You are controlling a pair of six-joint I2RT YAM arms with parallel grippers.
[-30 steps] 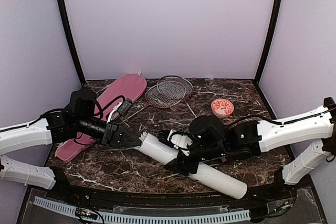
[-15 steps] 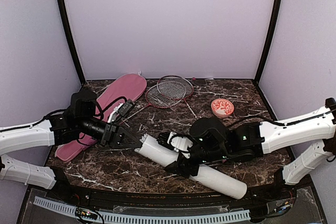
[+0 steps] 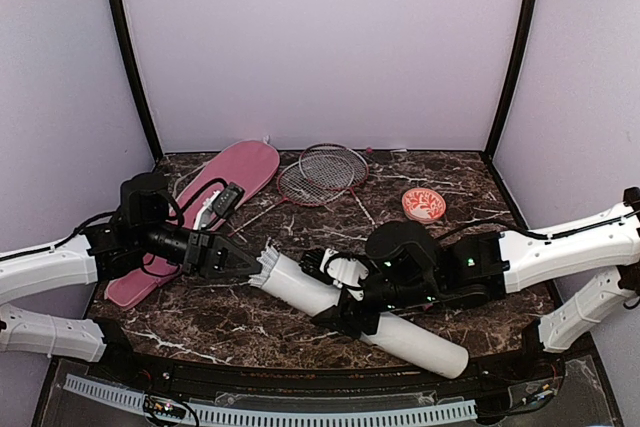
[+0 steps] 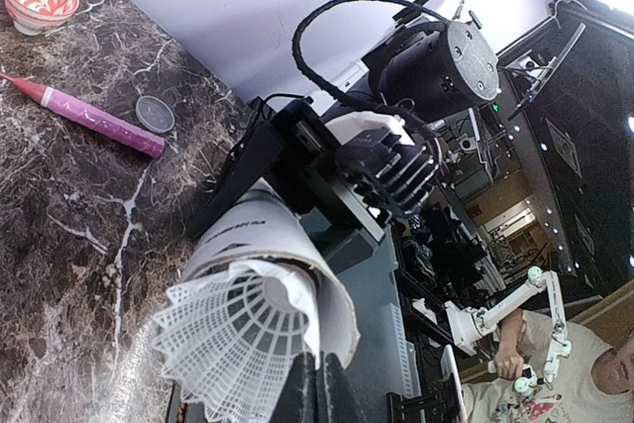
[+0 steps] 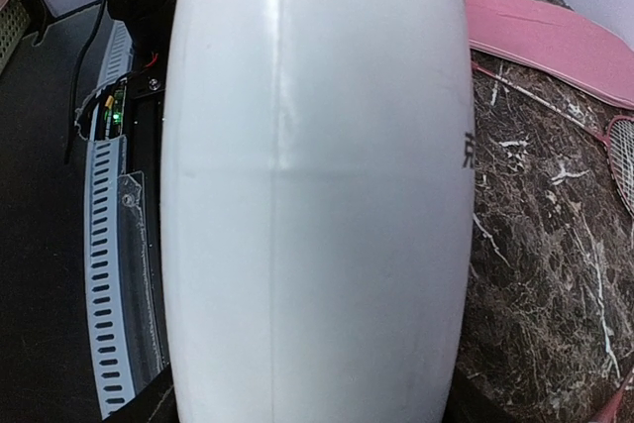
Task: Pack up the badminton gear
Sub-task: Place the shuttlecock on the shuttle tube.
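Tube (image 3: pixel 420 345) lies clamped, shuttlecock (image 3: pixel 264 265) at its mouth

From above, the white tube lies slantwise near the tabletop's front edge. The right gripper (image 3: pixel 352 305) is clamped round its middle. The left gripper (image 3: pixel 248 265) meets its open end. The pink bag (image 3: pixel 215 197) lies along the left edge and the rackets (image 3: pixel 322 175) sit by the back edge.

The left wrist view shows the plastic mesh skirt poking from the tube's rim, with the dark fingers (image 4: pixel 327 393) drawn together beside it. I cannot tell whether they pinch it.

The right wrist view is filled by the smooth white wall.

The tube is probably light, stiff and slippery, so a mid-body grip suits it. The plastic skirt is flexible, so push gently.
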